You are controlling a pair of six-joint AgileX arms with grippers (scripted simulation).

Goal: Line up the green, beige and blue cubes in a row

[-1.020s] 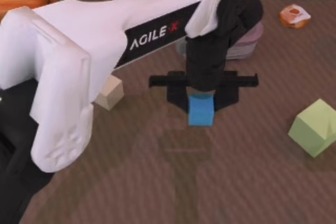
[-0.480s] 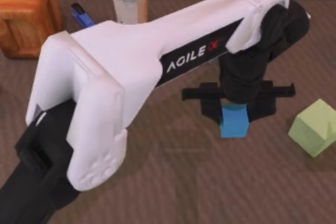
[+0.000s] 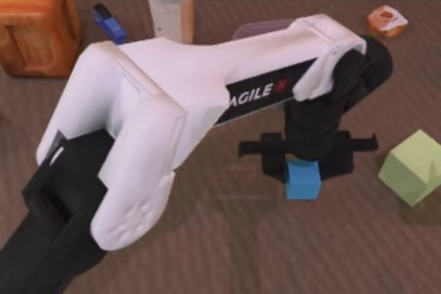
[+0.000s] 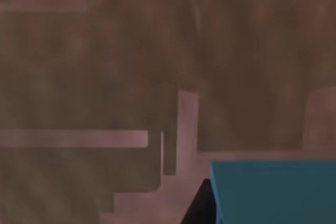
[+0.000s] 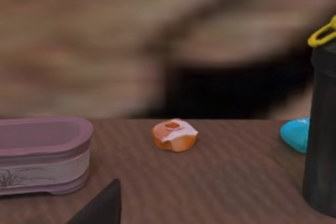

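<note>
Top view, left tool (image 3: pixel 302 170) apparently gripping blue cube (image 3: pixel 303 180), fingers hidden, beige cube unseen

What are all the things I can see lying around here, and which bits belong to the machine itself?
blue cube: 1, sky blue, centre-right of the table, between the left gripper's fingers
green cube: 1, pale lime, right edge
orange wooden block: 1, orange, far left corner
stapler: 1, dark blue, beside the block
cup: 1, white-lidded, far edge
oval dish: 1, mauve, largely hidden under the arm from above
pastry: 1, orange and white, far right
table: 1, brown
left arm: 1, white and black, reaching across the table
left gripper: 1, black, shut on the blue cube
</note>
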